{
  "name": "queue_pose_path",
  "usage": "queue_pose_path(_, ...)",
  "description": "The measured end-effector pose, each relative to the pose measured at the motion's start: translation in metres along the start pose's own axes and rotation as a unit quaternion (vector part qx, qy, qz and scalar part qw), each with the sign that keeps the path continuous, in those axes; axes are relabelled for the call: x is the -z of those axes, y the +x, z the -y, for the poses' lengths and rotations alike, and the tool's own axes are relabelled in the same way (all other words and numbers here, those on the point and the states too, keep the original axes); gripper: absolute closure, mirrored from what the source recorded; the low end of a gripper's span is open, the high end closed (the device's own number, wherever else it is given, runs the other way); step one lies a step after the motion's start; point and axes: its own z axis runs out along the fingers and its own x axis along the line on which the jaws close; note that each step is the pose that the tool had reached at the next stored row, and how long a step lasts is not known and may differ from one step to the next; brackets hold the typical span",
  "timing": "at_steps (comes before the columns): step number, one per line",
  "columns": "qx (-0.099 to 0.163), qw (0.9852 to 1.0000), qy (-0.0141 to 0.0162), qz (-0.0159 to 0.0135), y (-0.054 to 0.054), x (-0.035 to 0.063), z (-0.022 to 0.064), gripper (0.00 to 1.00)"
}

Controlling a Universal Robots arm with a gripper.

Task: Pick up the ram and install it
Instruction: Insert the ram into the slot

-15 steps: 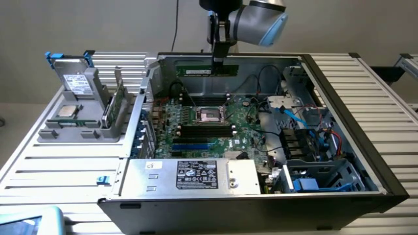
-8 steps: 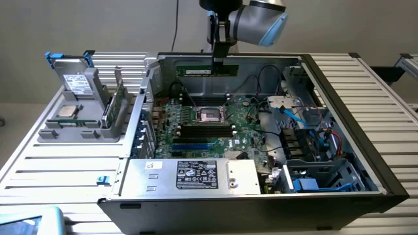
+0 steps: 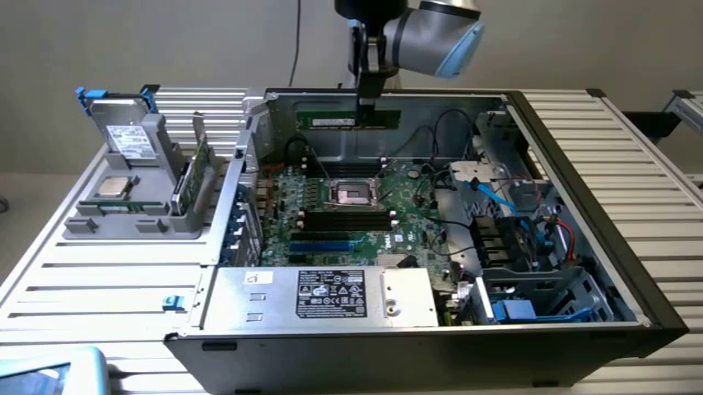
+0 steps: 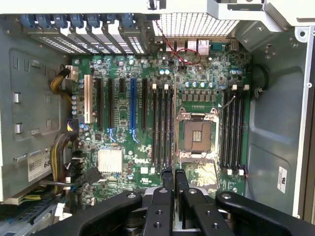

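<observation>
1. Currently the ram (image 3: 332,121) hangs level at the upper centre of the exterior view, seen against the far wall of the open computer case (image 3: 615,214).
2. The gripper (image 3: 368,105) is clamped on the ram's top edge, right of its middle.
3. Lower in the frame lies the motherboard (image 3: 407,206) with its processor socket (image 3: 354,193).
4. At frame left, a grey rack (image 3: 132,224) holds a drive (image 3: 132,141).

The green ram (image 3: 329,121) hangs level, clamped in the pincer (image 3: 368,109).
</observation>
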Motion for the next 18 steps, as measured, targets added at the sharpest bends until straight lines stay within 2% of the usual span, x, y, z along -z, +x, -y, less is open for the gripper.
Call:
queue_pose_path(2, -0.001, 1.0, 0.0012, -0.0021, 0.0, -0.0014, -0.0004, 0.86)
queue_pose_path(4, -0.002, 1.0, 0.0021, -0.0054, -0.001, -0.0029, -0.0007, 0.86)
queue_pose_path(6, -0.004, 1.0, 0.0023, -0.0088, -0.001, -0.0046, -0.0007, 0.86)
queue_pose_path(8, -0.005, 0.9999, 0.0022, -0.0105, -0.001, -0.0069, -0.0007, 0.86)
queue_pose_path(18, -0.012, 0.9999, 0.0018, -0.0111, -0.002, -0.0248, -0.0009, 0.86)
